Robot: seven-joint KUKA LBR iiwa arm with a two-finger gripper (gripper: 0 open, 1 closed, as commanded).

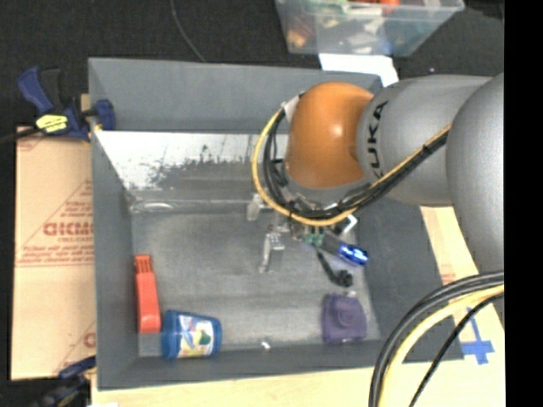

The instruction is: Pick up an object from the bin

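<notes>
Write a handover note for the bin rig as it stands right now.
Pincer: low over the bare middle of the bin; nothing visibly in it.
Things: orange-red bar and blue cup, lying on its side, at the view's lower left. Purple lump at lower right. Small blue piece just right of the pincer.
Done: no pick yet.
Left: choose one thing, grasp it, lift it out.
</notes>
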